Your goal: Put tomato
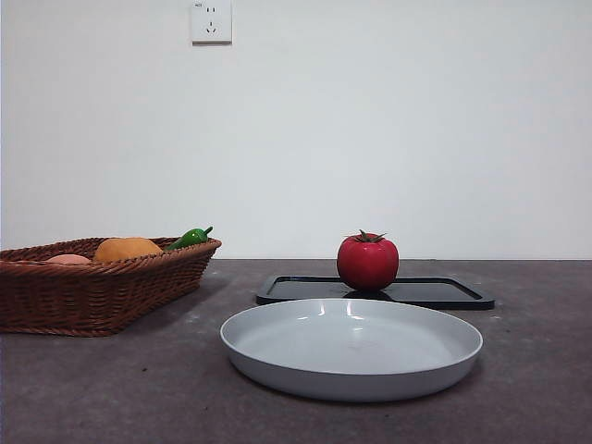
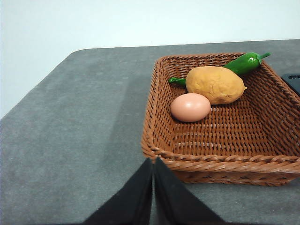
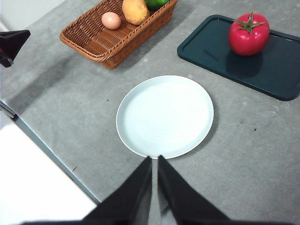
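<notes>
The red tomato (image 1: 367, 262) with its green calyx stands upright on the black tray (image 1: 435, 293), and the right wrist view shows the tomato (image 3: 249, 33) on that tray (image 3: 276, 70) too. No gripper touches it. My right gripper (image 3: 154, 161) hangs high over the near rim of the pale plate (image 3: 164, 116), jaws shut and empty. My left gripper (image 2: 153, 164) hovers shut and empty just outside the near wall of the wicker basket (image 2: 225, 161). Neither arm appears in the front view.
The pale plate (image 1: 351, 347) lies in front of the tray. The basket (image 1: 92, 287) at the left holds an egg (image 2: 190, 107), a potato (image 2: 215, 84) and a green pepper (image 2: 243, 63). The table edge (image 3: 51, 154) runs close by in the right wrist view.
</notes>
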`<move>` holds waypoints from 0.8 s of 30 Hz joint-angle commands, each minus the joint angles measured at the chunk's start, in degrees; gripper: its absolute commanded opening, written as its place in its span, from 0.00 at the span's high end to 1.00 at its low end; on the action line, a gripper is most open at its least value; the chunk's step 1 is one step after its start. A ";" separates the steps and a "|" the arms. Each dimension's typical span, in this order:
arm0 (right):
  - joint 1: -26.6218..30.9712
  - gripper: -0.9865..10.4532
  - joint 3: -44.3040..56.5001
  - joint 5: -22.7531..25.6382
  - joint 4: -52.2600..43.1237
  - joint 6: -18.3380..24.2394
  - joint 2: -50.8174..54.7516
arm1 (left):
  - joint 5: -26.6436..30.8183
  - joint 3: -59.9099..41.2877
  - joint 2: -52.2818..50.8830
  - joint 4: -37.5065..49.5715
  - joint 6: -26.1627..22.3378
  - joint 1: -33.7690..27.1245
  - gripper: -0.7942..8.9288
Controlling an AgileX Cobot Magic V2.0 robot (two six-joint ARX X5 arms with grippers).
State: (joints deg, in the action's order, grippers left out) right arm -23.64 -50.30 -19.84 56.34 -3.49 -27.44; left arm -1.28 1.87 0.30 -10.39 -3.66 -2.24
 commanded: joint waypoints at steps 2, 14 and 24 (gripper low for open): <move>-0.39 0.91 -0.39 -0.07 -0.61 -0.59 -0.11 | 0.26 -1.18 -0.13 -0.35 0.28 -0.15 0.91; -0.11 0.91 -0.39 0.85 -1.11 1.53 0.00 | 0.24 -1.18 -0.13 -0.35 0.28 -0.15 0.91; 15.47 0.91 9.79 3.39 -25.20 4.39 6.58 | 0.24 -1.18 -0.11 -0.35 0.28 -0.15 0.91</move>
State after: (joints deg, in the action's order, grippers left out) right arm -9.21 -42.09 -16.49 33.78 0.21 -21.56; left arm -1.28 1.87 0.30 -10.37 -3.53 -2.24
